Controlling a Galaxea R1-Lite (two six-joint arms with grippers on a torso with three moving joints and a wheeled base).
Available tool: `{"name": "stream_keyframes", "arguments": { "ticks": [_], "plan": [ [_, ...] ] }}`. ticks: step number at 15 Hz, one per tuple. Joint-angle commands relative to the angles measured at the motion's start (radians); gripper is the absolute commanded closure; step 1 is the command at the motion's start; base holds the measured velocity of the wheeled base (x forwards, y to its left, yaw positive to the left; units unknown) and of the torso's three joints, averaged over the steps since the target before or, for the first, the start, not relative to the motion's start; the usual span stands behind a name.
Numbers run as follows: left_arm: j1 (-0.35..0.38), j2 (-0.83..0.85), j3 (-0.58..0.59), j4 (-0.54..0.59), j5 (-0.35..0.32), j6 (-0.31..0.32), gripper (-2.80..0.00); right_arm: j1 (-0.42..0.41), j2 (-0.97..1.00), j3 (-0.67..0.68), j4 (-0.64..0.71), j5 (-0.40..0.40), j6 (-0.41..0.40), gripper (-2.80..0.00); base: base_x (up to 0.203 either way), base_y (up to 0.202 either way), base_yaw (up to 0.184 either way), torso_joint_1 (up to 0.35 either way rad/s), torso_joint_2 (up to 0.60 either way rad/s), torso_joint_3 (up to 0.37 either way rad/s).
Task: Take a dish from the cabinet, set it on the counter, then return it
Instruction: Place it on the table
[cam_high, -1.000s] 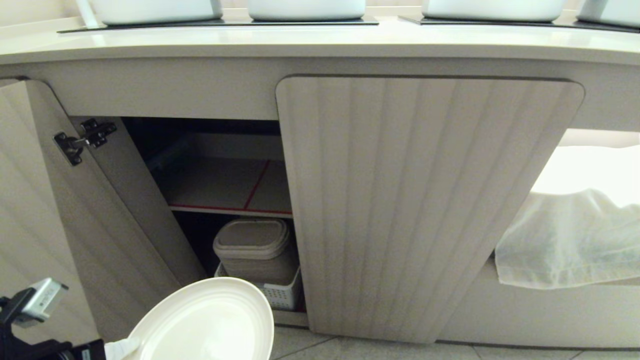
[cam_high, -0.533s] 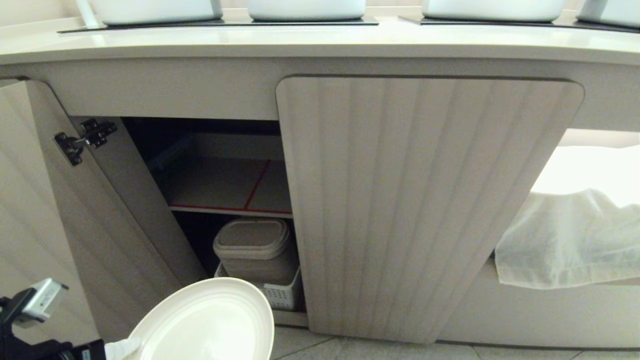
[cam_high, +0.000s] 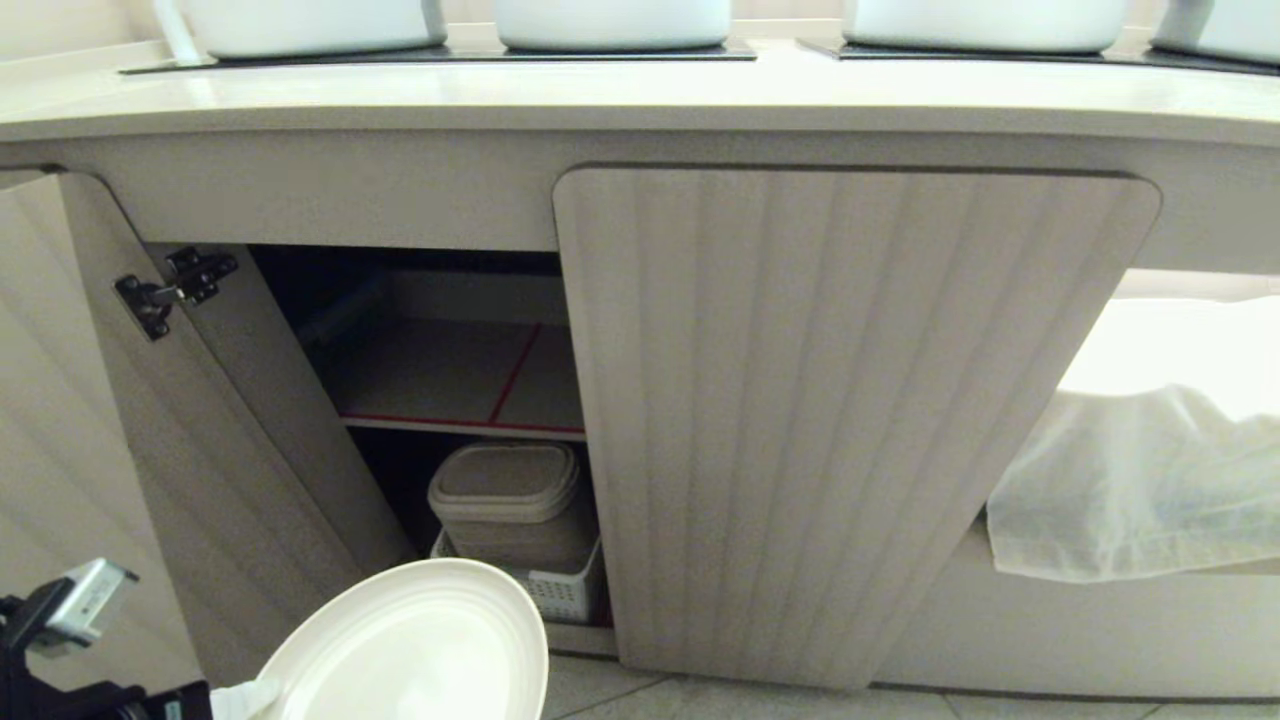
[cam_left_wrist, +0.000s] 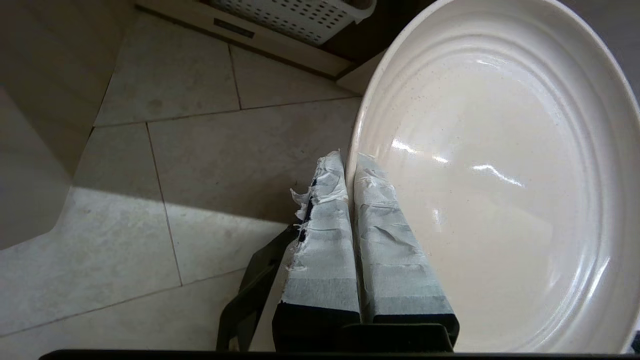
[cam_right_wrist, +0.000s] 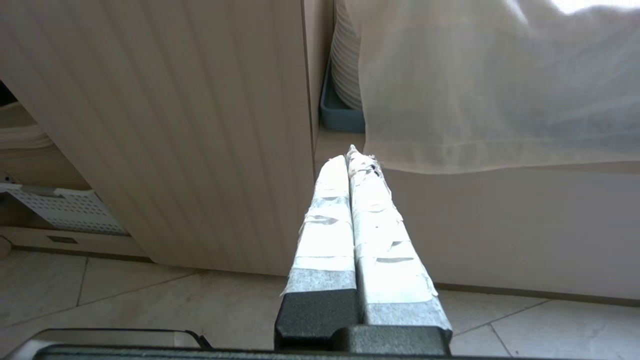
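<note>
The cream dish (cam_high: 420, 650) hangs low at the bottom left of the head view, in front of the open cabinet (cam_high: 440, 380). My left gripper (cam_high: 245, 697) is shut on the dish's rim. In the left wrist view its taped fingers (cam_left_wrist: 325, 220) pinch the rim of the dish (cam_left_wrist: 500, 175) above the floor tiles. The counter (cam_high: 640, 95) runs across the top. My right gripper (cam_right_wrist: 352, 160) is shut on nothing, low beside the shut fluted door (cam_right_wrist: 175, 125).
The cabinet's left door (cam_high: 70, 420) stands open. Below the red-edged shelf (cam_high: 460, 420) a lidded beige box (cam_high: 510, 500) sits in a white basket (cam_high: 565, 590). The middle door (cam_high: 830, 420) is shut. A white cloth (cam_high: 1140, 490) hangs at the right. White pots (cam_high: 610, 18) stand on the counter.
The whole head view has shifted down a little, so the camera has moved. The dish stays held in the left gripper at the same spot.
</note>
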Motion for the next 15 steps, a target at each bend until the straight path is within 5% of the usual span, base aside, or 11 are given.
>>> {"name": "stream_keyframes", "arguments": {
  "ticks": [1,8,15],
  "plan": [
    [0.001,0.004,0.001,-0.001,-0.001,-0.002,0.0,0.0,0.0,0.0,0.0,0.0,0.0,0.0,0.0,0.0,0.0,0.124,-0.29,-0.227],
    [0.001,0.004,0.001,-0.001,-0.001,-0.002,0.0,0.0,0.001,0.0,-0.001,0.0,-0.001,0.0,0.0,0.0,0.0,0.101,-0.43,-0.263],
    [0.001,0.004,0.001,-0.001,-0.001,-0.002,0.0,0.0,0.0,-0.001,-0.001,0.0,-0.001,0.0,0.0,0.0,0.0,0.27,-0.47,-0.265]
  ]
}}
